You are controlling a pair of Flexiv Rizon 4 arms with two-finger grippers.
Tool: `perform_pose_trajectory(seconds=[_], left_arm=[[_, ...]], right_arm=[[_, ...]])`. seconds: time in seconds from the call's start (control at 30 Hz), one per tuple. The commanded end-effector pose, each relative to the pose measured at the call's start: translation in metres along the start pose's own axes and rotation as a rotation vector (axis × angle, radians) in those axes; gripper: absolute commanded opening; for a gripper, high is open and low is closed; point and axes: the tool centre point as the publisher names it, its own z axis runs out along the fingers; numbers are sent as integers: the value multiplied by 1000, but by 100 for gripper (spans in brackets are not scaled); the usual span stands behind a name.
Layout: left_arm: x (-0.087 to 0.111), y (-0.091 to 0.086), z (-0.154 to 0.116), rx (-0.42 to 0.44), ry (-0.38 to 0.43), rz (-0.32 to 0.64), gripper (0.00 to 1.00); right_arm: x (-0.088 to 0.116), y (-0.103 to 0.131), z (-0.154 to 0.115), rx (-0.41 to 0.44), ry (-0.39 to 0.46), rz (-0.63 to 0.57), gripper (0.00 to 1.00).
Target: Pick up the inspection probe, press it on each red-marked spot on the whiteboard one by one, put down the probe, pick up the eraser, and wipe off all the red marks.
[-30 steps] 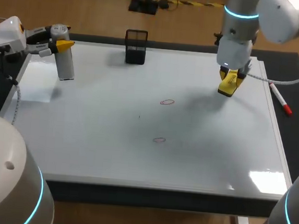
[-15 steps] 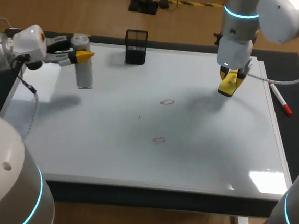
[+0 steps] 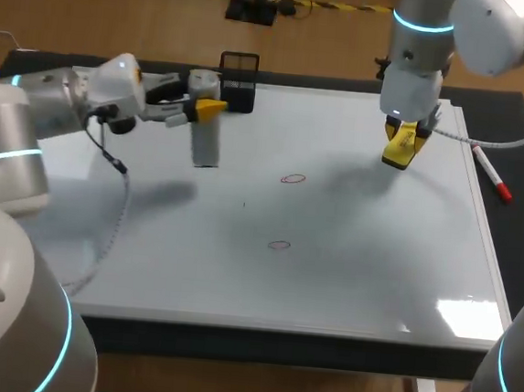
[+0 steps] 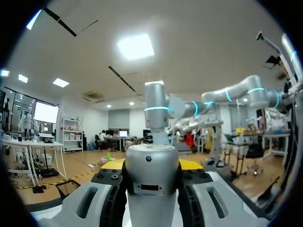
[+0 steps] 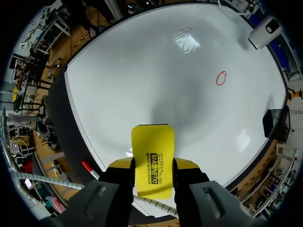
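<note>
In left pincer [image 3: 205, 108], clamped from both sides: grey metal cylindrical probe [image 3: 208, 141], upright, tip down. Nearest red-ink ring [image 3: 293, 178] below and off toward right arm's side. In right pincer [image 3: 402, 146], gripped: yellow block eraser [image 5: 152, 156].

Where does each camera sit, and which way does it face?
Head view: above and behind, looking down on the whiteboard; both arms, left gripper and right gripper show.
Left wrist view: on that wrist, facing level into the room; its gripper holds the probe.
Right wrist view: on that wrist, facing down at the whiteboard; its gripper holds the eraser.
Head and right wrist views share the red marks.
</note>
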Motion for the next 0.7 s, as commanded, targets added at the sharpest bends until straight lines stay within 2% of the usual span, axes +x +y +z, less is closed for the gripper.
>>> perform_pose_trajectory(seconds=[0.03,0.37,0.7], left_arm=[[-2,14,38,1,19,-8,0],[1,34,93,-1,82,-20,0],[2,50,131,5,112,-9,0]], right_arm=[[0,0,-1,2,2,-1,0],[0,0,-1,2,2,-1,0],[0,0,-1,2,2,-1,0]])
